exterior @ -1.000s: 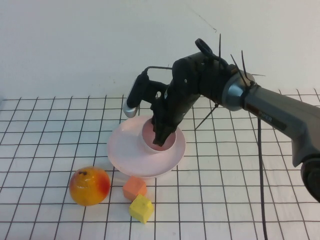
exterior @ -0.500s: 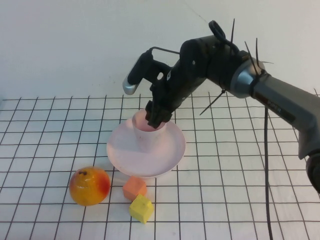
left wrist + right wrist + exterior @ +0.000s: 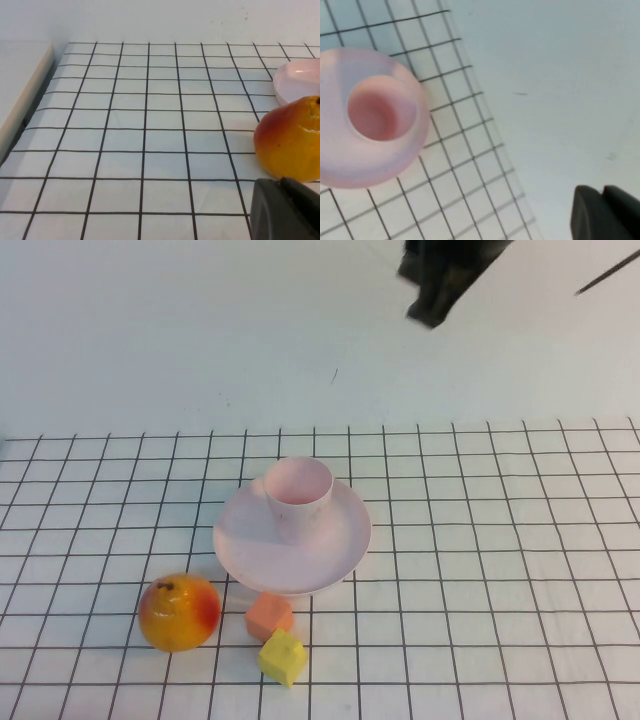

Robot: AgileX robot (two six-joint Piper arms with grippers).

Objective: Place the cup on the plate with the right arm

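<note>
The pale pink cup (image 3: 298, 495) stands upright on the back part of the pale pink plate (image 3: 250, 550). My right gripper (image 3: 430, 310) is raised high above and behind them at the top edge of the high view, apart from the cup. In the right wrist view its fingers (image 3: 602, 192) are shut and empty, with the cup (image 3: 380, 107) and plate (image 3: 350, 170) far below. My left gripper (image 3: 280, 182) is shut and empty, low over the table beside the fruit; it is out of the high view. The plate's rim (image 3: 300, 80) shows in the left wrist view.
A yellow-red round fruit (image 3: 179, 612) lies in front of the plate on the left, also seen in the left wrist view (image 3: 292, 137). An orange cube (image 3: 269, 616) and a yellow cube (image 3: 283, 656) lie just in front of the plate. A white wall stands behind the gridded table.
My right gripper has let go of the cup, lifted up and back, and now sits at the top edge of the view. The cup stays upright on the plate.
</note>
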